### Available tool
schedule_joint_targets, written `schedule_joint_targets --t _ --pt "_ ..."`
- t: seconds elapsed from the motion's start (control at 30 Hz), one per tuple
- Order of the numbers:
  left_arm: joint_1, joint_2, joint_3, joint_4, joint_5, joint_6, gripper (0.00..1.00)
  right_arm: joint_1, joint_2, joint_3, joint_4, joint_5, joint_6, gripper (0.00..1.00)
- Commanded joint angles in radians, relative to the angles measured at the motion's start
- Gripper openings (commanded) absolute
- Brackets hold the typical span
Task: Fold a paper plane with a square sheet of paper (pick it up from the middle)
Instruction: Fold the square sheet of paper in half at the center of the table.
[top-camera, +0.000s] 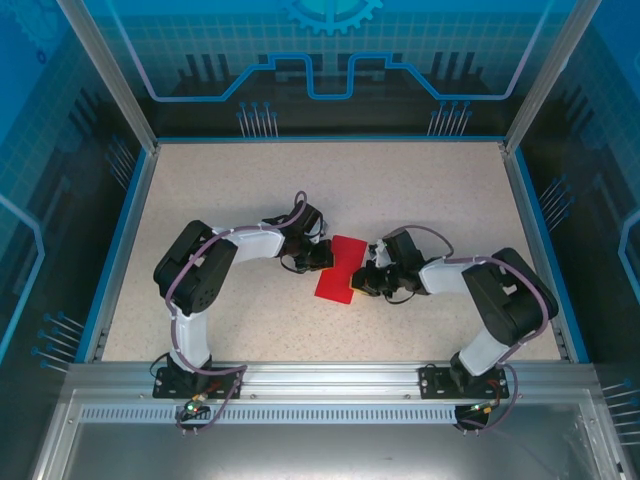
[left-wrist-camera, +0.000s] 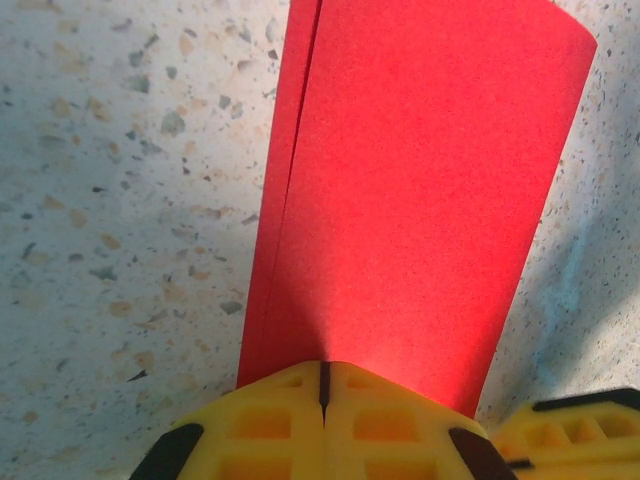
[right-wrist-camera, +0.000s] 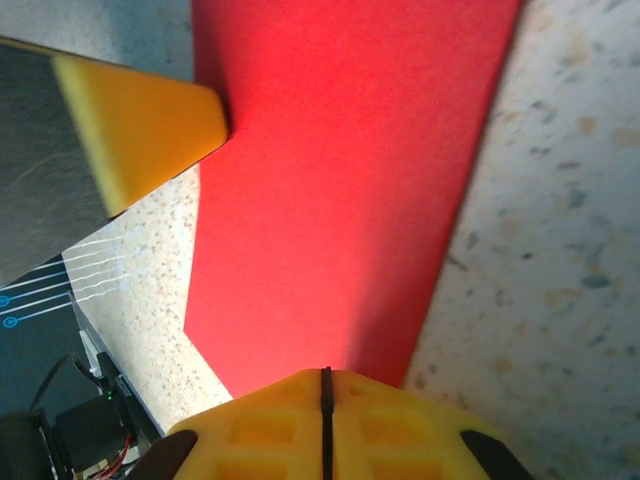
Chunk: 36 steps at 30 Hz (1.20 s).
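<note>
The square sheet of paper (top-camera: 340, 268) is bright red and folded in half into a long rectangle at the table's middle. In the left wrist view its two layers (left-wrist-camera: 420, 180) show a doubled edge on the left. My left gripper (top-camera: 324, 258) touches the sheet's left side, and its yellow jaws (left-wrist-camera: 323, 388) are shut with the tips over the paper's near edge. My right gripper (top-camera: 358, 281) meets the sheet's lower right, jaws (right-wrist-camera: 325, 392) shut against the red paper (right-wrist-camera: 340, 170). Whether either gripper pinches the paper is hidden under the tips.
The speckled beige table (top-camera: 440, 190) is bounded by blue rails and clear walls. In the right wrist view the left gripper's yellow finger (right-wrist-camera: 140, 125) touches the sheet's left long edge. The right gripper's finger (left-wrist-camera: 575, 430) shows beside my left jaws.
</note>
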<state>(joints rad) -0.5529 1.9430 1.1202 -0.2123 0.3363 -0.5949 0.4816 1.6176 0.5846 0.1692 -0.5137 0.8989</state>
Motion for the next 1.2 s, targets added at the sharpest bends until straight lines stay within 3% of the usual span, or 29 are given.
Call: schedule_joint_targets --t 0.0,0.33,0.73,1.17 --pt "-0.007 0.033 -0.042 -0.117 -0.063 0.014 0.00 0.031 -0.039 -0.016 -0.019 -0.016 0.011 0.10" --pt "-0.007 0.036 -0.045 -0.113 -0.063 0.015 0.00 0.063 0.045 -0.049 0.004 0.023 0.030 0.09" --pt "-0.007 0.036 -0.050 -0.117 -0.063 0.018 0.00 0.121 -0.050 -0.050 -0.030 0.027 0.022 0.10" --pt "-0.007 0.037 -0.041 -0.128 -0.066 0.023 0.00 0.121 -0.016 -0.089 -0.004 0.043 0.023 0.09"
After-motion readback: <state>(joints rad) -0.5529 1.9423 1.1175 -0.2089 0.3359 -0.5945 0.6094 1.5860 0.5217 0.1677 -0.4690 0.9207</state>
